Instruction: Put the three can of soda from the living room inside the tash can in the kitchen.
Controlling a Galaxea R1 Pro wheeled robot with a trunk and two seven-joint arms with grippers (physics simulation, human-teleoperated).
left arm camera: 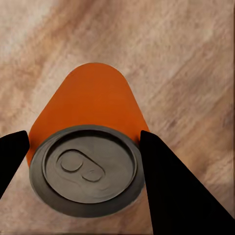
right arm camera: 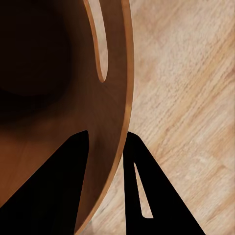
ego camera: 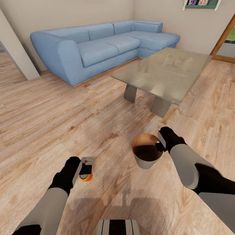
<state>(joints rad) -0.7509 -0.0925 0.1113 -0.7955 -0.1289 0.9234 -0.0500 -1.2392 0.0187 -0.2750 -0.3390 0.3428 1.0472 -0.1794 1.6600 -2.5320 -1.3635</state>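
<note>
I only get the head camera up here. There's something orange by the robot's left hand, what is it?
Observer: A soda can, orange-sided with a grey pull-tab top, upright above the wood floor.
Operator: Has the hand got hold of it?
Observer: The left gripper has one dark finger on each side of the can's top; the right-hand finger touches the rim, the other touches the can too, so it is held.
Operator: And the other hand, by the brown bucket?
Observer: The right gripper straddles the trash can's wall, one finger inside, one outside. There is a slot handle cut in that wall.
</note>
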